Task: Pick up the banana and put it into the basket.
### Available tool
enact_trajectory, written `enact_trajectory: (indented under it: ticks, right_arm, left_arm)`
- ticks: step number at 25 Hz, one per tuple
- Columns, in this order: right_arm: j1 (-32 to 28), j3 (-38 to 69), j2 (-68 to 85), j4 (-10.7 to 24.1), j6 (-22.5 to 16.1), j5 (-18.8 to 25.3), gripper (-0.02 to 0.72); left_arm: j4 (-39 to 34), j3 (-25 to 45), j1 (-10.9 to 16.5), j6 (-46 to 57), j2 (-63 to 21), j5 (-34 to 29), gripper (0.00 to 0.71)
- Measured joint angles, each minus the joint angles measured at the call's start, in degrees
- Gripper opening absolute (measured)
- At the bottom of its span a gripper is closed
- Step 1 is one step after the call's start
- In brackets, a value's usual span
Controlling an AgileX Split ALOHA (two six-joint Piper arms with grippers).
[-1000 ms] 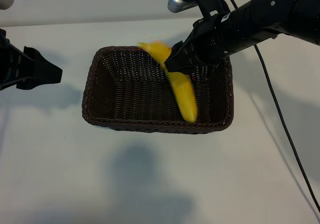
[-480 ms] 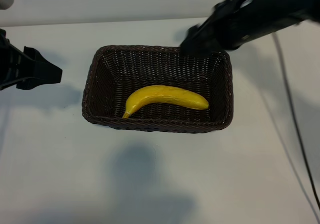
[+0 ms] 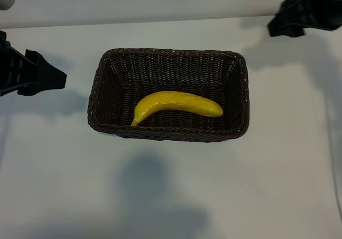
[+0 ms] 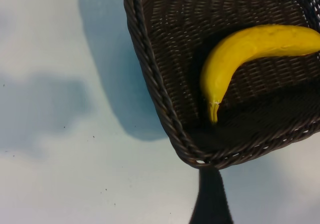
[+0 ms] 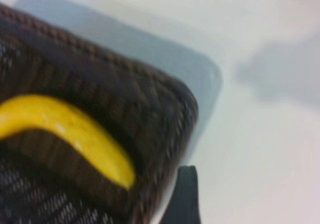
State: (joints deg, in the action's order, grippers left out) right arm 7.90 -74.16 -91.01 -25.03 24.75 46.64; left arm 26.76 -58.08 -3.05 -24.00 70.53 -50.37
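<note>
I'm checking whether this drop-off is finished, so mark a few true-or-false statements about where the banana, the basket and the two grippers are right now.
1. The banana lies inside the basket. True.
2. The right gripper holds the banana. False: it is empty, off beyond the basket's far right corner.
3. The banana stands upright against a wall. False: it lies flat on the floor.
4. The left gripper is outside the basket, to its left. True.

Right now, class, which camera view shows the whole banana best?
The exterior view: the banana lies whole and sharp in the basket, stem to tip. The left wrist view shows its stem and curve closely, but its far end runs out of the picture. The right wrist view shows only a blurred part.
</note>
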Motion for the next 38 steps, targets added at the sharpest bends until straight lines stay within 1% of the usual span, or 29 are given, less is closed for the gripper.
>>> enact_trajectory:
  ticks: [2,4,6,11,14,22,28,38]
  right_arm:
    - [-0.27,0.00,1.51,1.55,-0.12,3.17,0.663]
    - [-0.27,0.00,3.27,2.41,-0.42,5.07,0.661]
    - [-0.27,0.00,5.35,3.08,-1.33,5.89,0.659]
    - [-0.27,0.00,7.93,7.20,-4.01,7.59,0.653]
    - [-0.27,0.00,7.92,8.15,-4.84,8.40,0.651]
    - [-0.27,0.00,7.92,8.18,-5.02,11.25,0.644]
    - [-0.27,0.00,7.92,5.51,-4.69,11.67,0.634]
    - [-0.27,0.00,7.92,4.82,-4.36,13.77,0.627]
  left_arm:
    - [0.00,0.00,0.00,-0.12,0.00,0.00,0.547]
    - [0.00,0.00,0.00,-0.54,0.00,0.00,0.547]
    - [0.00,0.00,0.00,-0.75,0.00,0.00,0.547]
    - [0.00,0.00,0.00,-1.16,0.00,0.00,0.547]
    - [0.00,0.00,0.00,-1.41,0.00,0.00,0.546]
    - [0.00,0.00,0.00,-1.70,0.00,0.04,0.540]
    - [0.00,0.00,0.00,-1.77,0.00,0.29,0.539]
    - [0.00,0.00,0.00,-1.76,0.00,0.49,0.539]
